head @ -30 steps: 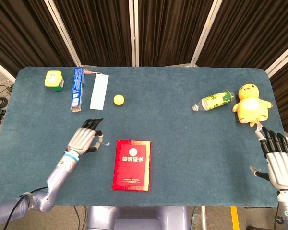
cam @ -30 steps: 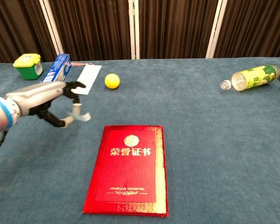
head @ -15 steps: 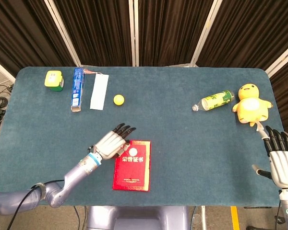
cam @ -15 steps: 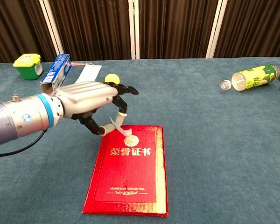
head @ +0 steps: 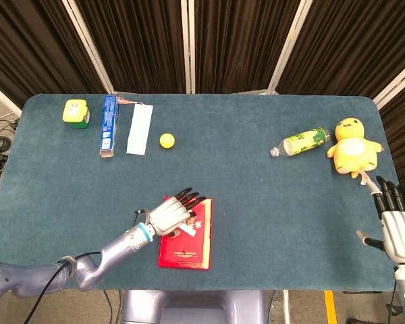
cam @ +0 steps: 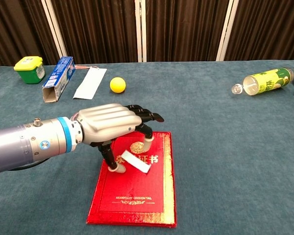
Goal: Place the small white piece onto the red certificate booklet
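While left hand (cam: 110, 128) pinches white piece (cam: 135, 162) over red booklet (cam: 137, 196), teal table (head: 256, 202), dark curtains (head: 236, 40); right hand (head: 398, 229) spread, empty.

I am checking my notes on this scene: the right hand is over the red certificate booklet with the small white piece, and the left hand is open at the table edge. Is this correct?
Not quite: the hands are swapped. The chest view shows the left hand over the red certificate booklet with the small white piece; the head view shows the right hand open at the table edge.
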`<state>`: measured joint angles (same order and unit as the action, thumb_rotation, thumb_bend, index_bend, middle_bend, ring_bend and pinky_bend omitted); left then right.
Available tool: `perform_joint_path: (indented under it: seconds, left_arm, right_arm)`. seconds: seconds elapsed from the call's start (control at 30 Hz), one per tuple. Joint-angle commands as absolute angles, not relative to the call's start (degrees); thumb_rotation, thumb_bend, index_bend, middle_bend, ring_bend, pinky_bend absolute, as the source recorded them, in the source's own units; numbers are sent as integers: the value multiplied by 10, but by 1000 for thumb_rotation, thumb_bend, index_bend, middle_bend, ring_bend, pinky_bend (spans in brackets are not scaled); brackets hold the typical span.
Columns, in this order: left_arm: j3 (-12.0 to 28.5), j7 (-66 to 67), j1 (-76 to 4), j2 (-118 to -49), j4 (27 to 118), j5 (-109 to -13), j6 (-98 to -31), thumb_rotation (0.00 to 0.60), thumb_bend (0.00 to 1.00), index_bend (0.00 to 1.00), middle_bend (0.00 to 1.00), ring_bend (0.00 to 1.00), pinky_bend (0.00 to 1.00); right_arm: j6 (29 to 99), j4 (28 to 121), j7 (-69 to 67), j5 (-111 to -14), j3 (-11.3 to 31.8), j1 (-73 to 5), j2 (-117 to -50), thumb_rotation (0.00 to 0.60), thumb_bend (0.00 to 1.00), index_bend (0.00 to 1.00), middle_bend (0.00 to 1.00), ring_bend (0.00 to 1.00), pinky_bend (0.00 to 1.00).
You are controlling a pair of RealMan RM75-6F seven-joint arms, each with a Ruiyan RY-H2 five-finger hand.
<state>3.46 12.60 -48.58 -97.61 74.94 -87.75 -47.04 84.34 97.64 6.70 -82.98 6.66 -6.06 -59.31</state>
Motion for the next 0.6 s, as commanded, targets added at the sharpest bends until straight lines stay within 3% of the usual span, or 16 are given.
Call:
perform_joint_path:
  seconds: [0.03, 0.17, 0.5, 0.6]
  left_arm:
    - [31, 116, -486, -961, 764, -876, -470, 600, 0, 200, 0, 0, 0]
    - [28, 97, -479, -938, 785, -883, -488, 600, 0, 198, 0, 0, 0]
    - [49, 37, -426, -853, 835, -868, -589, 600, 0, 8, 0, 0, 0]
    - [52, 32, -397, -807, 861, -849, -622, 600, 0, 0, 0, 0, 0]
  right_arm:
    - [844, 976, 66, -830, 67, -61, -593, 600, 0, 9, 0, 0, 0]
    - [845, 976, 67, -831, 67, -61, -592, 600, 0, 9, 0, 0, 0]
    - [847, 978, 70, -836, 63, -59, -593, 600, 0, 16, 0, 0, 0]
    - [846, 978, 73, -838, 61, -60, -594, 600, 4, 23, 0, 0, 0]
